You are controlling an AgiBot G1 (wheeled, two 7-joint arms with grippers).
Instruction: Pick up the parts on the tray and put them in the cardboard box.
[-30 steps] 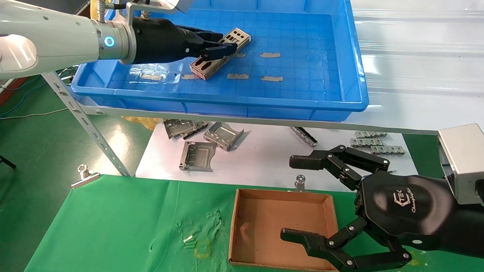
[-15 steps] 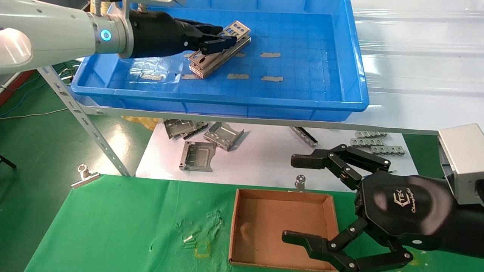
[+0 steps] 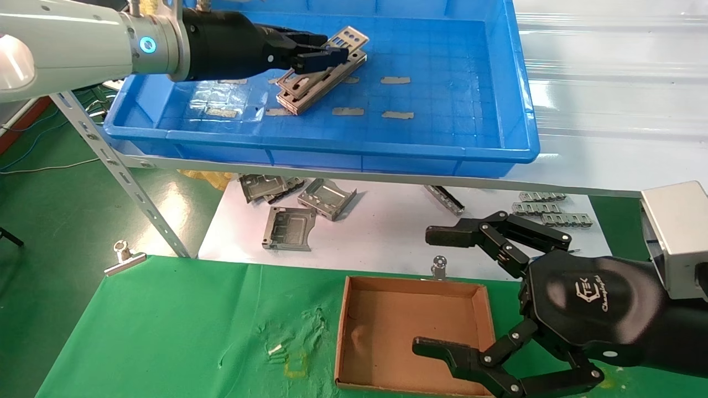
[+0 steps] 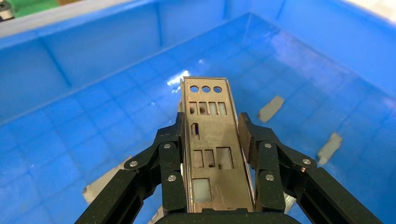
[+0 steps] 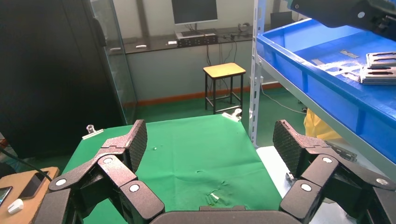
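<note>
1. The left gripper [image 3: 326, 55] is lifting one plate [image 3: 337, 47] off the stack [image 3: 310, 88] inside the tray [image 3: 498, 149]. A second ago its fingers were closing on the stack with every plate lying flat. Now the top plate is tilting clear of the rest, far end raised, and the arm is pulling back a little.
2. In the left wrist view the jaws are pinching the plate [image 4: 208, 140] by its two long edges, the pads [image 4: 246, 135] pressing on either side. It is hanging above the tray floor [image 4: 93, 140] without touching it.
3. I judge that the pick is secured. The carry to the box [image 3: 409, 331], which is sitting well in front of the tray on the green cloth [image 3: 166, 331], is coming next.
4. The right gripper [image 3: 442, 293] is idling over the box's near right corner, jaws spread wide and holding nothing; it is not moving between frames.
5. The plate is thin, stiff, silver-grey sheet metal, long and rectangular, punched with three round holes at its tip and rectangular slots along its length. Its edges are looking narrow and smooth, so it may be slipping easily in the pinch.
6. The tray is glossy blue plastic with a square-grid floor and a raised rim. Small flat grey strips [image 3: 395, 80] are lying on the floor beside the stack.
7. The box is matte brown corrugated card, low-walled and lidless.
</note>
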